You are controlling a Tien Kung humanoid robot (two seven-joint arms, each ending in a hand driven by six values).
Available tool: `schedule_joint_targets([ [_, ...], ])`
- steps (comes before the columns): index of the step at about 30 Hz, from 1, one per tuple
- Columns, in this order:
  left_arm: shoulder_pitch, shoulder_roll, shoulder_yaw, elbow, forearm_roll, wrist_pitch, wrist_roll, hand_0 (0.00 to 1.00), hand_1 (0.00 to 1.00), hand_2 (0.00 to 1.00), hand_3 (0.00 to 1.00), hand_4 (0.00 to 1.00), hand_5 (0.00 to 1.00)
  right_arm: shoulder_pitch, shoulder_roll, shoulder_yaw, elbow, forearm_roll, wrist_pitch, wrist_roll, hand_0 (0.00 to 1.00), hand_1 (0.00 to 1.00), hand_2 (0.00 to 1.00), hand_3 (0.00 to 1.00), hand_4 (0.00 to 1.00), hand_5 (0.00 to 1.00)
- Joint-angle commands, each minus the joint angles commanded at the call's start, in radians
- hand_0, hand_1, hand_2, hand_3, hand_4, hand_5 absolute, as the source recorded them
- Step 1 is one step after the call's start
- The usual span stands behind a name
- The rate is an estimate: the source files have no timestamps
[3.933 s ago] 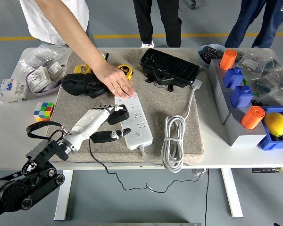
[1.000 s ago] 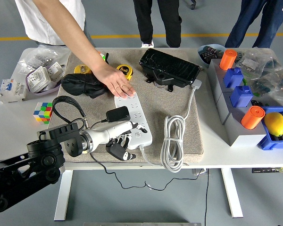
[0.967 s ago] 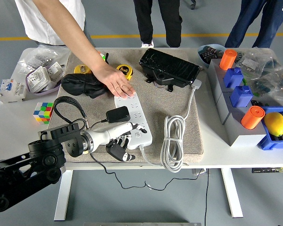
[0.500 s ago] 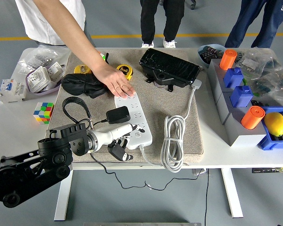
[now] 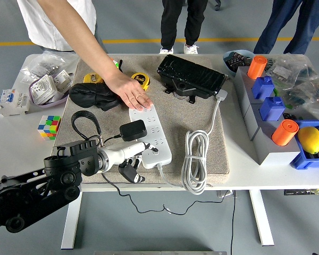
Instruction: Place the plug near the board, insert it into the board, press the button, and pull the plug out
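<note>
A white power strip [image 5: 155,129] lies on the beige mat [image 5: 202,114]. A black plug [image 5: 133,129] with a thin black cord stands on the strip's left side. My left hand [image 5: 134,160] is at the strip's near end, just below the plug and off it. One pale finger reaches onto the strip near its button, while the black fingers [image 5: 128,172] curl under the palm holding nothing. A person's hand [image 5: 132,94] presses flat on the strip's far end. The right arm is out of view.
The strip's coiled white cable [image 5: 194,159] lies right of it. A black case [image 5: 191,77], yellow tape measure [image 5: 141,79] and black pouch [image 5: 93,96] sit at the mat's back. A Rubik's cube [image 5: 49,126] is at left; blue bins with orange cylinders [image 5: 283,133] and a lemon [image 5: 310,139] at right.
Earlier my left hand held the plug on the strip; now the plug stands on the strip and the hand is off it. Over the last second the fingers have tucked in, the forearm shifting slightly.
</note>
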Motion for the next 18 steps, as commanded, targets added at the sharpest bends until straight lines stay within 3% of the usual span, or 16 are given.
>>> schedule_joint_targets([
  [11, 0.001, -0.001, 0.012, 0.021, -0.002, -0.012, 0.007, 0.054, 0.113, 0.182, 0.911, 0.798, 0.002, 0.0, 0.001, -0.003, 0.0, 0.0, 0.0, 0.0, 0.606, 0.622, 0.59, 0.544, 0.901, 0.37],
  [18, 0.001, 0.001, -0.009, 0.004, -0.009, 0.001, -0.018, 0.054, 0.112, 0.181, 0.908, 0.797, 0.002, 0.0, 0.002, 0.0, 0.0, 0.0, 0.0, 0.001, 0.605, 0.622, 0.589, 0.545, 0.9, 0.37],
])
